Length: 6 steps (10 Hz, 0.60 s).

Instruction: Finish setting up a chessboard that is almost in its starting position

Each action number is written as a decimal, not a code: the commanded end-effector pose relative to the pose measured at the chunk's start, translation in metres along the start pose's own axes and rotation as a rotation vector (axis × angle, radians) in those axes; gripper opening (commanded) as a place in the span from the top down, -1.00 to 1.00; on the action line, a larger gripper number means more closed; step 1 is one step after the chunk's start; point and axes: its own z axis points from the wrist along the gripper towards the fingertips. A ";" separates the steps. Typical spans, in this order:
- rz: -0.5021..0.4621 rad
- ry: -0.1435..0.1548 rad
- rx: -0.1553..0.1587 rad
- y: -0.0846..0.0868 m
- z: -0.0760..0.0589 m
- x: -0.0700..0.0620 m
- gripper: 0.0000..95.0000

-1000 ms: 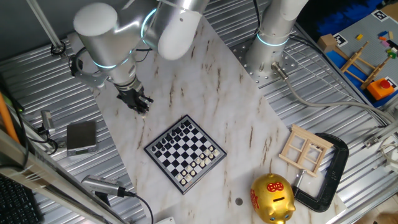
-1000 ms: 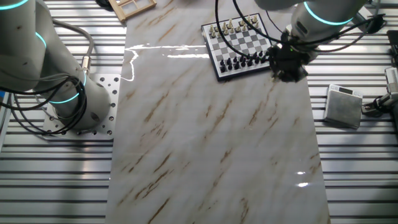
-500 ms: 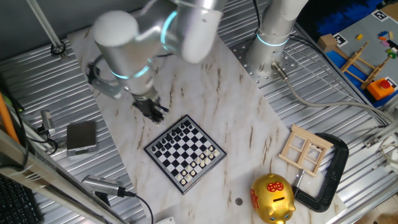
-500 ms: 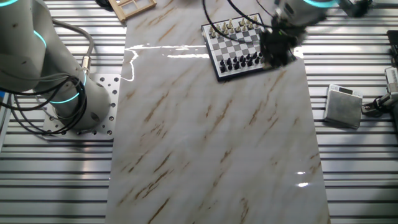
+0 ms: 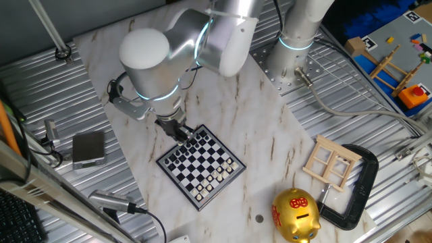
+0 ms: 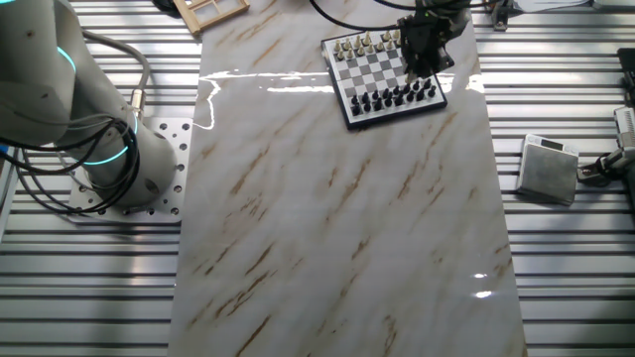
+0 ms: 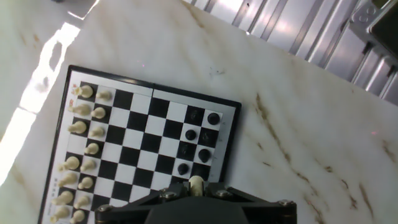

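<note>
A cream chess piece [image 7: 196, 183] is pinched between the fingers [image 5: 181, 131] above the chessboard's [image 5: 200, 167] black-piece edge on the marble surface [image 6: 337, 218].

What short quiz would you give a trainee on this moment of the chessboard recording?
1. True or false: the gripper hangs over the chessboard, not over the bare marble.
2. In the fixed view that shows the piggy bank, which pieces line the board's side nearest the gripper? A black; B cream; C none.
3. Short answer: what golden thing stands near the wooden lattice?

Key: 1 true. 2 A. 3 the piggy bank.
</note>
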 end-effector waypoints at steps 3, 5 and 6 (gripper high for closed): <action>-0.046 0.003 0.010 0.000 -0.001 0.002 1.00; -0.082 -0.001 0.007 0.000 -0.001 0.002 1.00; -0.115 -0.003 0.005 0.000 -0.001 0.002 1.00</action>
